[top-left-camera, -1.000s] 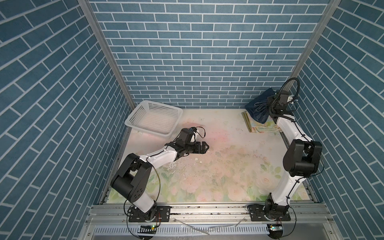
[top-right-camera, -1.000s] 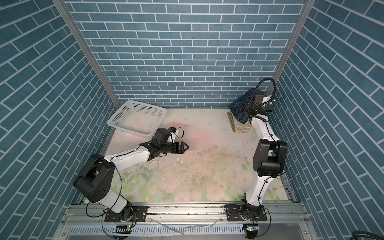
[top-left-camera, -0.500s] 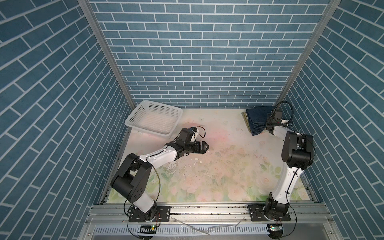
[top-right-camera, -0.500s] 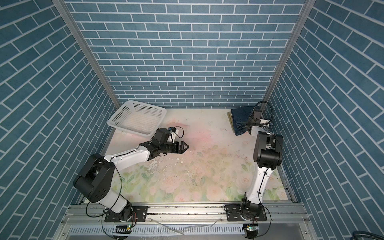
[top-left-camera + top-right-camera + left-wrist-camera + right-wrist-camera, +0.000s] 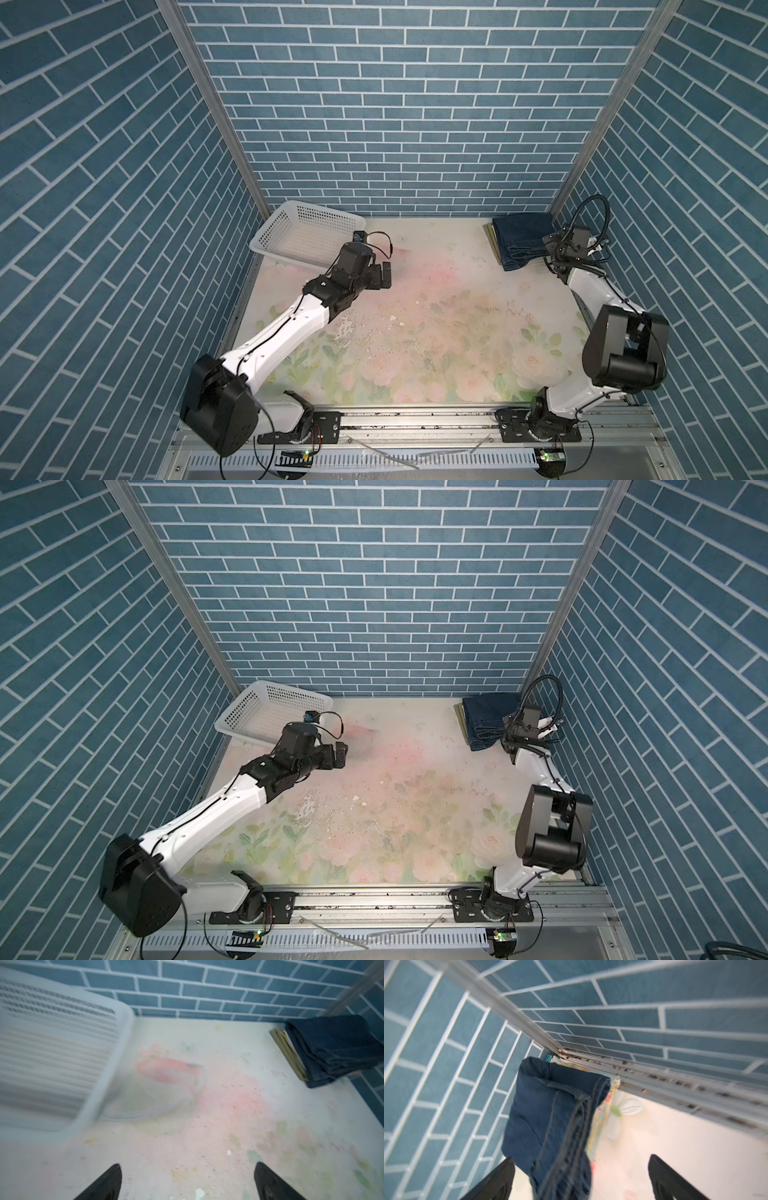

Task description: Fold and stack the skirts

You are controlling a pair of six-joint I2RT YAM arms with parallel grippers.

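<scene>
The denim skirt (image 5: 521, 237) lies folded on top of a stack in the far right corner, close against the walls. Under it, the olive skirt (image 5: 288, 1053) shows as a layered edge on the side facing the basket (image 5: 307, 232). The floral skirt (image 5: 595, 1130) peeks out beneath the denim in the right wrist view. The right gripper (image 5: 581, 1158) is at the stack's near edge with its fingers spread wide; they are raised clear of the denim, with nothing between them. The left gripper (image 5: 188, 1165), also spread and empty, hangs over the mat (image 5: 436, 324) just beside the basket, well apart from the stack.
</scene>
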